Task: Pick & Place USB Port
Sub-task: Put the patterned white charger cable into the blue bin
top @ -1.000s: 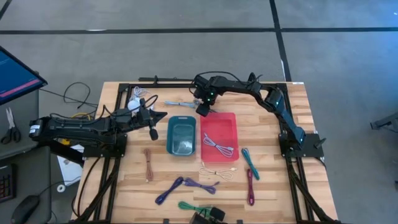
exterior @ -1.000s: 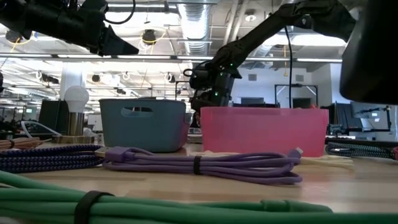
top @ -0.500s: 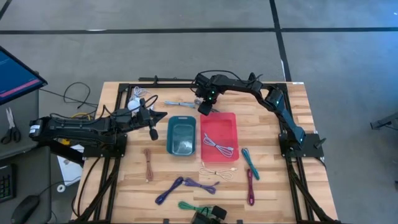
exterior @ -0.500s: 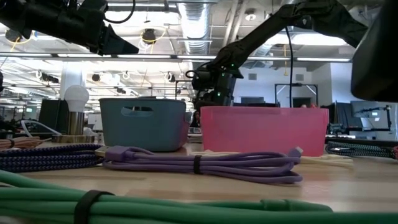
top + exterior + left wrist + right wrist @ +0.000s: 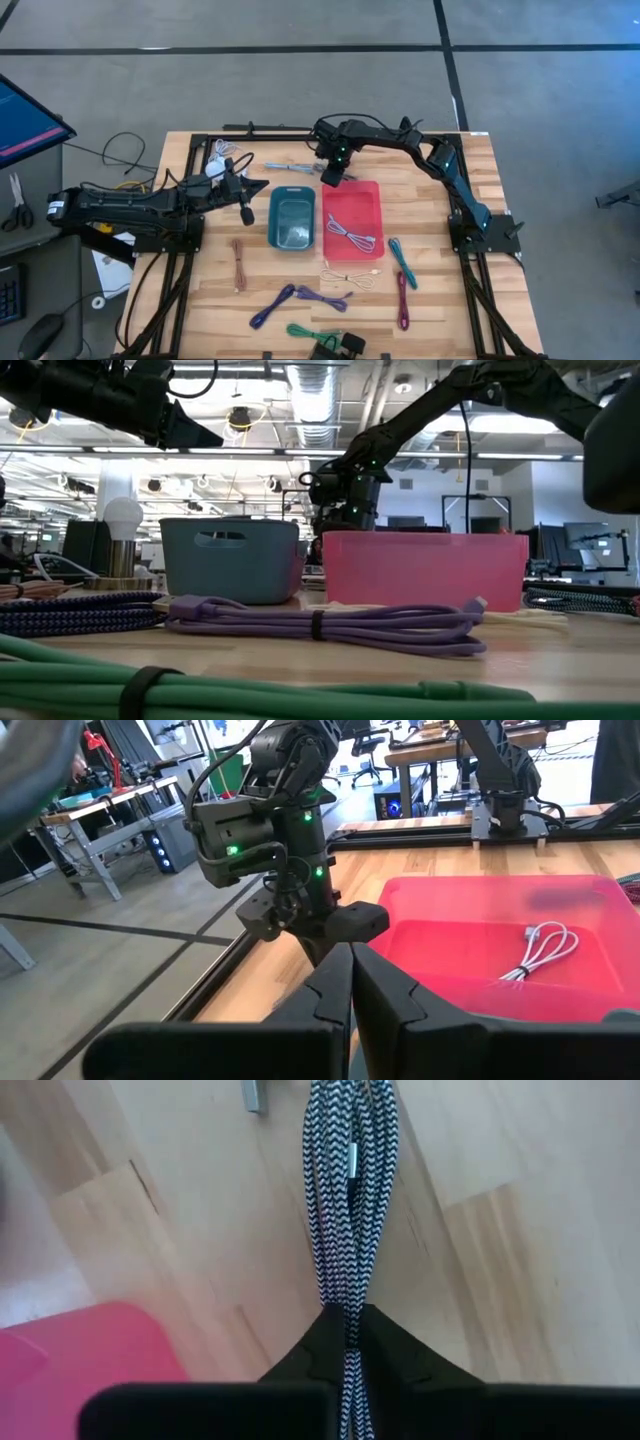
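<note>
The black-and-white braided USB cable [image 5: 345, 1190] lies on the wooden table [image 5: 430, 300] at the back, toward twelve o'clock of the red bin [image 5: 352, 219], just past the bin's far left corner. My right pincer [image 5: 331, 173] is closed at this cable: in my right wrist view the bundled strands run straight down to the tips of my two dark fingers [image 5: 300, 1355], and a silver plug end [image 5: 252, 1095] shows at the far end of the bundle. A corner of the red bin sits close beside my fingers in that view.

My left pincer [image 5: 247, 212] is clenched on nothing, its fingers pressed together, and hangs above the table at nine o'clock of the teal bin [image 5: 293, 217], apart from it.

In the red bin lies one white cable [image 5: 352, 238]. The teal bin stands touching or just beside the red one, on its nine o'clock side.

On the front half of the table, toward six o'clock of the bins, lie other coiled cables: a brown one [image 5: 238, 264], a purple pair [image 5: 298, 297], a cream one [image 5: 350, 275], a teal one [image 5: 403, 262], a magenta one [image 5: 403, 302] and a green one [image 5: 312, 331] at the near edge.
</note>
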Controlling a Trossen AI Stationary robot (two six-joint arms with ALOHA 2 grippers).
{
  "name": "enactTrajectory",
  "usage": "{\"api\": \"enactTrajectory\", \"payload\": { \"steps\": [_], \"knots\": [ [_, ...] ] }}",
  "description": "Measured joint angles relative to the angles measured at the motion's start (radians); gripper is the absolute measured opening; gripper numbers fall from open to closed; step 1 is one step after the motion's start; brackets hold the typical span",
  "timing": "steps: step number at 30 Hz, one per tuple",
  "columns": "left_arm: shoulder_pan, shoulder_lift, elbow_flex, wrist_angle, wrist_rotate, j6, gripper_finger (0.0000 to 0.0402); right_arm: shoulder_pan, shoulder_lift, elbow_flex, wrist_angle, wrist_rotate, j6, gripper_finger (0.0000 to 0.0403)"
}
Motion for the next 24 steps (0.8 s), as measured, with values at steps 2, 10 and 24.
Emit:
{"api": "enactTrajectory", "payload": {
  "steps": [2, 10, 24],
  "knots": [
    [0.0, 0.0, 0.0, 0.0, 0.0, 0.0, 0.0011, 0.0, 0.0, 0.0, 0.0, 0.0, -0.007, 0.0005],
    [0.0, 0.0, 0.0, 0.0, 0.0, 0.0, 0.0011, 0.0, 0.0, 0.021, -0.038, 0.008, -0.022, 0.0001],
    [0.002, 0.0, 0.0, 0.0, -0.001, 0.0, 0.0011, -0.029, -0.209, 0.023, 0.128, -0.022, 0.006, 0.0]
  ]
}}
